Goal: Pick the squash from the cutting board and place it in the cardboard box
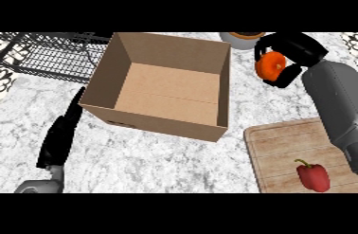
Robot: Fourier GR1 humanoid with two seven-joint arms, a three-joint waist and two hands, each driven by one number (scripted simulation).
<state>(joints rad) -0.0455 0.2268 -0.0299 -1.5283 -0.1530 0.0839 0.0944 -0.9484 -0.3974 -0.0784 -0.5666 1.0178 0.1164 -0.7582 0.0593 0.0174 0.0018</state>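
The robot's right hand point(292, 52), black and at about two o'clock in the view, has its fingers curled round a round orange squash point(270, 65), so the squash is up off the board and in the air. It hangs just to the right of the big open brown cardboard box point(105, 81), which sits in the middle of the speckled white and grey stone counter point(154, 157). The squash is not over the box opening yet; it is beside the box's right wall, near its far corner. So the picking-up part looks done. What is left, I think, is to carry the squash a little to the left, over the open top, and let it go inside. The box is empty as far as I can see. The pale wooden cutting board point(280, 143) lies at about four o'clock, and a shiny red bell pepper point(314, 176) with a green stem rests on it near the bottom edge. The left hand point(63, 133) shows at about eight o'clock, flat with straight fingers pointing up, resting beside the box's left corner and holding nothing. A black wire rack point(49, 58) sits at ten o'clock, and a small grey bowl point(241, 40) peeks in at one o'clock. I can see no words, labels or brand names anywhere, apart from a small dark printed mark on the box.
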